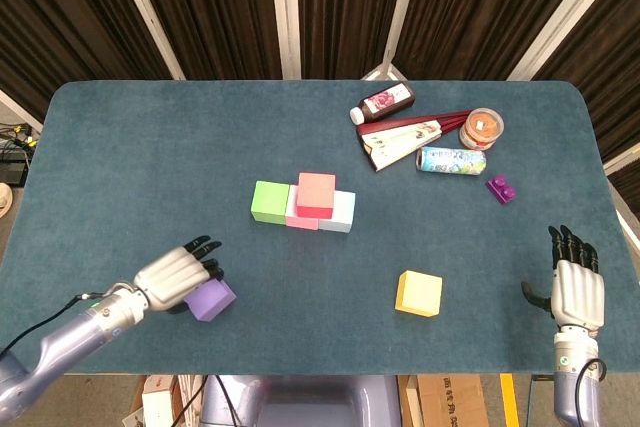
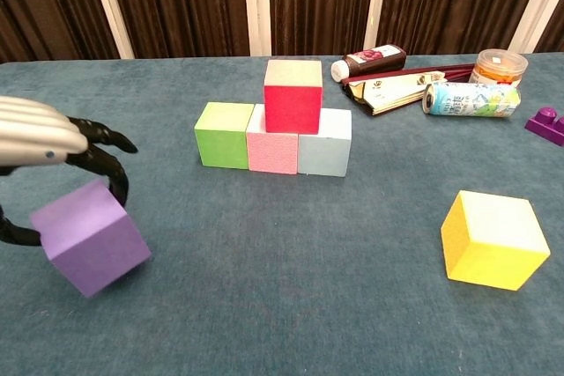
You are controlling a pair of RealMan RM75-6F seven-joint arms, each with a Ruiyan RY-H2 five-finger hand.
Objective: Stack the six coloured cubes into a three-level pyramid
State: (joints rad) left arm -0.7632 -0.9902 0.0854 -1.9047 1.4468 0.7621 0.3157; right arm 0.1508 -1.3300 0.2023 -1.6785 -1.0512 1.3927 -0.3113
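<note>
A row of three cubes sits mid-table: green [image 1: 269, 201] [image 2: 224, 135], pink [image 1: 298, 216] [image 2: 273, 151] and light blue [image 1: 341, 213] [image 2: 325, 143]. A red cube [image 1: 316, 194] [image 2: 293, 96] stands on top, over the pink and light blue ones. The yellow cube [image 1: 419, 293] [image 2: 493, 239] lies alone at the front right. My left hand [image 1: 172, 277] [image 2: 44, 143] grips the purple cube [image 1: 212, 299] [image 2: 88, 237] at the front left, fingers and thumb around its sides; the cube is tilted and looks just off the cloth. My right hand [image 1: 577, 287] rests open at the front right edge, holding nothing.
At the back right lie a dark bottle [image 1: 384, 102], a folding fan with red ribs [image 1: 405, 139], an orange-lidded jar [image 1: 481, 128], a printed can [image 1: 451, 160] and a small purple toy brick [image 1: 501, 188]. The table's front edge [image 1: 320, 372] runs close to both hands.
</note>
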